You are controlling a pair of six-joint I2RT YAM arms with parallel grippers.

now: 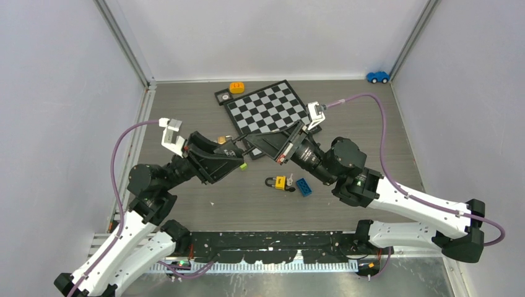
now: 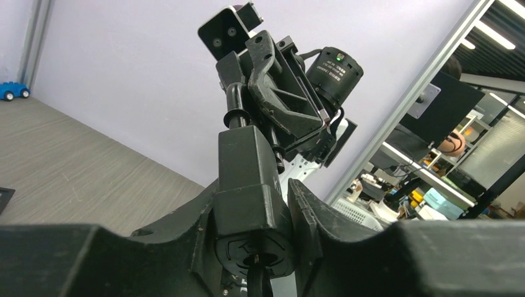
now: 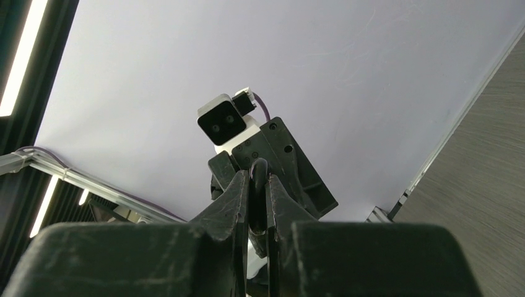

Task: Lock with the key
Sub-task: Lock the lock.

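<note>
A black padlock (image 2: 247,167) is clamped by its body between the fingers of my left gripper (image 2: 254,207), keyhole end toward the camera, with a dark stub in the keyhole. Its shackle (image 3: 257,179) runs up into my right gripper (image 3: 257,189), which is shut on it. In the top view the left gripper (image 1: 239,158) and right gripper (image 1: 249,145) meet tip to tip above the table's middle, with the padlock showing between them. A small silvery key (image 1: 290,180) lies on the table beside a yellow padlock (image 1: 278,182).
A blue brick (image 1: 303,187) lies right of the yellow padlock. A chessboard (image 1: 269,108) is at the back, with an orange block (image 1: 236,87) near its far corner. A blue toy car (image 1: 377,77) sits at the back right. A small green piece (image 1: 243,165) shows under the left gripper.
</note>
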